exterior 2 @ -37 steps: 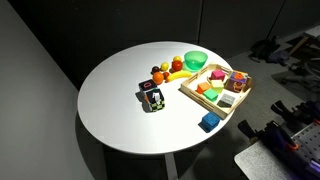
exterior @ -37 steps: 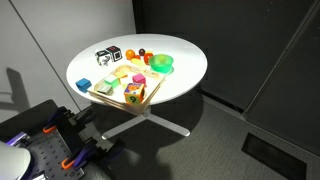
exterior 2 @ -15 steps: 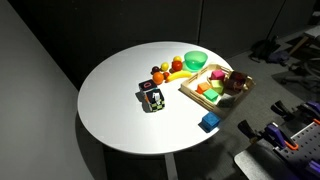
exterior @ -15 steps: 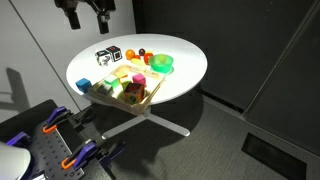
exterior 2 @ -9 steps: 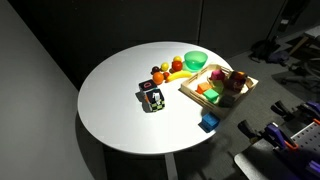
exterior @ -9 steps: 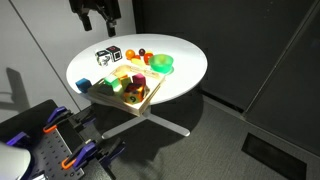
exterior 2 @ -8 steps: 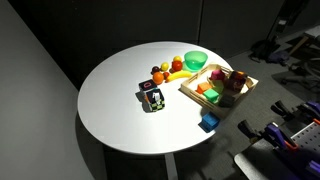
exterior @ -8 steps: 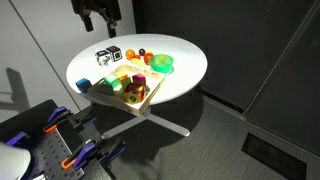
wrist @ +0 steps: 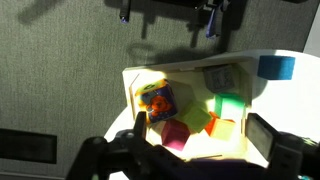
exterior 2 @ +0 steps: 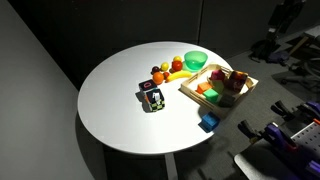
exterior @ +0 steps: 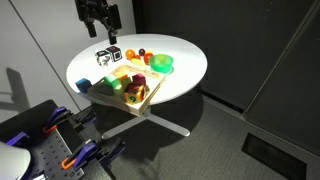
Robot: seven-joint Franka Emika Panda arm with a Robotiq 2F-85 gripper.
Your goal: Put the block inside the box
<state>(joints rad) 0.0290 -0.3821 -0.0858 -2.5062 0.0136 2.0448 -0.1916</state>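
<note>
Scene with the arm high above the work. In an exterior view the pincer (exterior: 101, 27) hangs at the upper left of the frame, well above the round white surface (exterior: 185, 60) and touching nothing. In the wrist view its two dark fingers enter from the lower left and lower right corners, spread wide with nothing between them: the pincer (wrist: 195, 142) is released and empty.

The block (exterior: 83, 84), a small light-blue cube, lies on the surface at its left rim, just left of the box (exterior: 108, 99). In the exterior view from the opposite side the block (exterior 2: 208, 122) sits below the lower corner of the box (exterior 2: 198, 102), close to the near edge of the surface (exterior 2: 115, 100); whether block and box touch cannot be told. In the wrist view the block (wrist: 277, 67) appears at the upper right, outside the corner of the box (wrist: 128, 92), which is partly filled with coloured toy pieces (wrist: 158, 100).

Also present: a green bowl (exterior 2: 195, 60) above the box and two patterned cubes (exterior 2: 152, 99) near the centre of the frame.

Handling, as a judgement: the block looks rigid, light and smooth-sided, so a modest squeeze should hold it. Take it from above across two opposite flat faces, centred, choosing the pair whose fingers clear the box wall. It lies near the rim of the surface, so an off-centre touch may push it over the edge.
</note>
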